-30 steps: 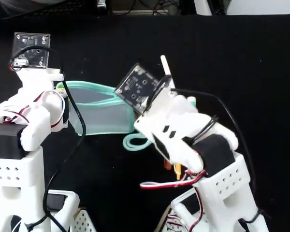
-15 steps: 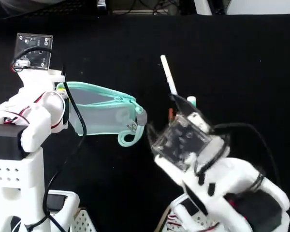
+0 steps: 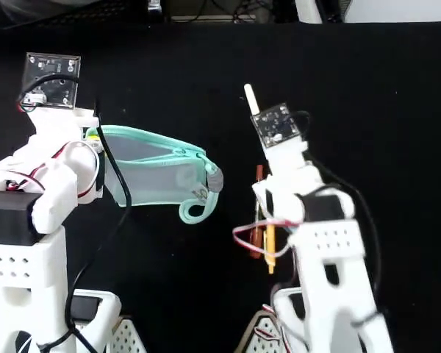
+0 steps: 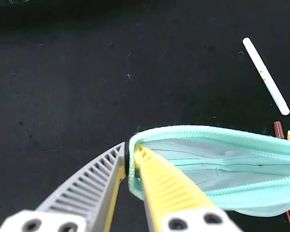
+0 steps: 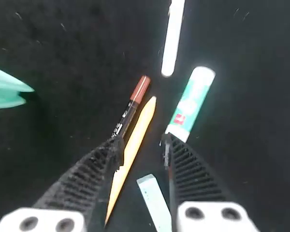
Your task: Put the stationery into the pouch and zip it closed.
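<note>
Hovering above yellow pencil (image 5: 144,121), right tool (image 5: 141,140) spread apart; left tool (image 4: 130,150) clamped on pouch (image 4: 222,164) rim.

right end effector (image 5: 141,141) | swung from pouch (image 3: 158,176) | now above pencil (image 5: 144,118)

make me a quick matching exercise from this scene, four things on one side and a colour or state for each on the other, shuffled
Things:
1 pouch
2 pencil
3 marker
4 tube

Colour or state:
a green and white
b brown
c mint, gripped at one end by the left gripper
d yellow, below the open right gripper

Pairs: 1-c, 2-d, 3-b, 4-a
</note>
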`<state>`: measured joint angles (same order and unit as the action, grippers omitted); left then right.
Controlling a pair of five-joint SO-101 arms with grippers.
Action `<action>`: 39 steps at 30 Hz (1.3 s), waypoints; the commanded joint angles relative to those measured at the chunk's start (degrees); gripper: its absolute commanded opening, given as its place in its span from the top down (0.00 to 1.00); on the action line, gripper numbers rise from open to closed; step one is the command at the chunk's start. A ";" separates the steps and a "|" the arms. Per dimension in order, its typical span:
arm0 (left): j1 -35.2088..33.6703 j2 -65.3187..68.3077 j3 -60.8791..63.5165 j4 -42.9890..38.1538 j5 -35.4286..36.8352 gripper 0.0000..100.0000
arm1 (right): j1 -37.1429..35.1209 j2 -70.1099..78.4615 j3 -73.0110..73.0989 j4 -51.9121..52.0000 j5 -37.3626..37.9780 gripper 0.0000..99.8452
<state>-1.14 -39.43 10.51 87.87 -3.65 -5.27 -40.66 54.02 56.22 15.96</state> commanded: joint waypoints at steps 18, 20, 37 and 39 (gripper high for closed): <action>0.66 0.70 6.37 0.97 -0.09 0.97 | -1.67 51.12 -33.98 -3.52 -5.89 0.87; 0.66 0.70 6.37 0.97 -0.09 0.97 | -1.76 55.08 -37.67 -1.58 -6.51 0.87; 0.66 0.70 6.37 0.97 0.00 0.97 | -2.46 60.88 -54.02 16.79 -8.35 0.99; 0.66 0.70 6.37 0.97 0.00 0.97 | -2.29 55.08 -52.53 18.37 -8.35 0.99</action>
<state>-1.05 -39.52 11.82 87.87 -3.74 -6.33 23.69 0.92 72.57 8.04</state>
